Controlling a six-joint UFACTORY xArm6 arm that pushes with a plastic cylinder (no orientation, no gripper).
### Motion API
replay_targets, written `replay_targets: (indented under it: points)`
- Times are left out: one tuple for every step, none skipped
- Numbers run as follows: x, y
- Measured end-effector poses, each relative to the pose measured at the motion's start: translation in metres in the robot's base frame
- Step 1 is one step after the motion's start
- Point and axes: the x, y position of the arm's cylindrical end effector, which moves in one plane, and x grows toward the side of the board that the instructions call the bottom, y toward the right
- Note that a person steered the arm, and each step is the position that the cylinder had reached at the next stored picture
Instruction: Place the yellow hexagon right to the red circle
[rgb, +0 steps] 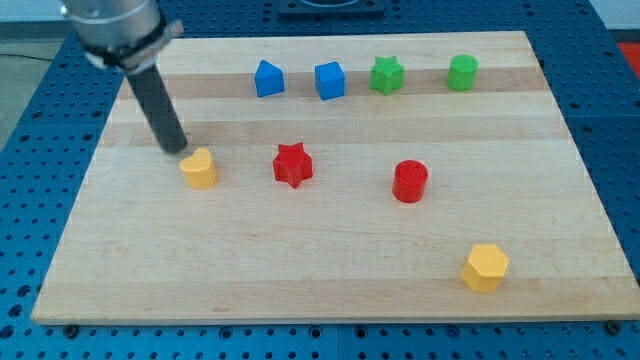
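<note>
One raised, oblique view from the near edge — whole wooden board (330, 270) framed, moderately close.

Bright, even overhead light; blocks cast short soft shadows on the wooden board (330, 270); focus slightly soft.

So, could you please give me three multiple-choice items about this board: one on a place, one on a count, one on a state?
1. Where is the yellow hexagon?
A. the view's bottom right
B. in the top row
C. left of the red star

2. How many blocks are on the board?
A. six
B. eight
C. ten

3. My tip is
A. pressing on the red circle
B. close beside the yellow heart
C. between the two green blocks

Answers: 1 A, it lies below and right of the red circle. 2 B, two each of blue, green, red, yellow. 3 B, it ends just upper left of the yellow heart; contact is unclear.
</note>
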Motion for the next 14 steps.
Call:
replay_targets:
  points:
    - [-0.017,0.062]
    - [0.009,0.103]
    - [0.040,0.156]
    - [0.061,0.175]
    - [0.032,0.184]
    - [0.012,0.251]
    - [0.014,0.361]
    - [0.073,0.472]
    - [0.194,0.471]
    - [0.239,0.450]
    - [0.238,0.372]
    - [0.239,0.356]
    - [0.221,0.355]
    - [0.190,0.354]
